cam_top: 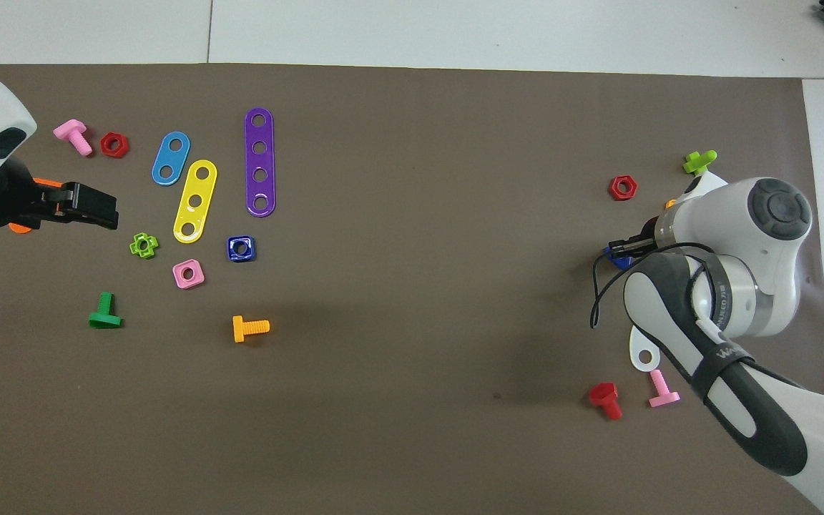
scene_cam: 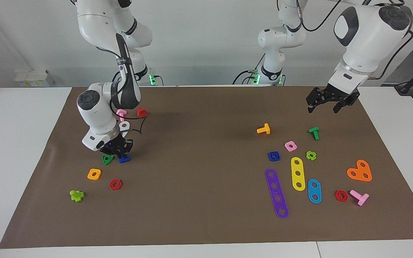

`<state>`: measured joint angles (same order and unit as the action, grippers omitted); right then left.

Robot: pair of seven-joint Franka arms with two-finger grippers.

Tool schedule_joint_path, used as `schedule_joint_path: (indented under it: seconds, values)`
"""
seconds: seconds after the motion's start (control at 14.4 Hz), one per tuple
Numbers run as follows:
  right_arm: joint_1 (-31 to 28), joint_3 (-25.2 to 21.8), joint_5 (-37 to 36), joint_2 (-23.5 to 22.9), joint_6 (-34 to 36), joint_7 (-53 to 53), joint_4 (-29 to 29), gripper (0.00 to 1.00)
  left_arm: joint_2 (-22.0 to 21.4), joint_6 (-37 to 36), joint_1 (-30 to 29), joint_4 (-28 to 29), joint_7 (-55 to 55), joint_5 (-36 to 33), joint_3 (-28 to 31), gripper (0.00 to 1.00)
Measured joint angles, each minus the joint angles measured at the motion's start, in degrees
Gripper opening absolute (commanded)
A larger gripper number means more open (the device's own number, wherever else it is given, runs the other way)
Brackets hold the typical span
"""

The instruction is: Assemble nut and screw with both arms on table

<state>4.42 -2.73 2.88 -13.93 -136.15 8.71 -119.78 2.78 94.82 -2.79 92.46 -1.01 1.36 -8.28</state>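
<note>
The right tool [scene_cam: 120,150] is seen lowered onto the screw [scene_cam: 124,159], which lies on the brown mat toward the right arm's end of the counter [scene_cam: 23,143], just beside a green triangular nut [scene_cam: 107,159]. The black fingers reach down to the blue screw, but whether they have closed on it cannot be told: in the overhead view the wrist covers most of it and only a sliver of blue shows at the fingertips. The screw appears to rest on the mat, so it is judged not yet lifted.

The nut [scene_cam: 274,156] is left untouched on the mat toward the left arm's end of the counter, near a pink square nut [scene_cam: 290,146] and the end of a purple strip [scene_cam: 276,192]. The left tool [scene_cam: 327,101] hangs in the air with its fingers spread and nothing between them, over the mat near the corner of the counter at the left arm's base; it is well apart from the nut and is judged to be waiting.

The task is therefore judged to be near its start. Nothing has been joined. What remains: the screw is to be raised, the nut is to be picked up by the left tool, the two are to be brought together, and the stem is to be threaded into the round hole.
</note>
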Motion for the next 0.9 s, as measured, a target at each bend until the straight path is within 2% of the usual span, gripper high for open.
schedule_joint_path:
  seconds: [0.21, 0.42, 0.56, 0.9]
  values:
    - [0.03, 0.02, 0.52, 0.39, 2.18, -1.92, 2.36, 0.00, 0.00, 0.00, 0.00, 0.00, 0.00, 0.00, 0.00, 1.00]
    - [2.17, 0.35, 0.61, 1.72, 10.92, -11.13, 10.45, 0.00, 0.00, 0.04, 0.00, 0.01, 0.01, 0.00, 0.00, 1.00]
    - [7.02, 0.70, 0.71, 2.07, 13.74, -21.04, 15.34, 0.00, -0.02, 0.11, 0.00, 0.01, 0.01, 0.00, -0.02, 1.00]
    - [20.17, 1.06, 0.71, -0.45, 9.78, -40.36, 17.39, 0.00, -0.01, 1.42, 0.11, 1.04, -0.11, 0.05, -0.54, 1.00]
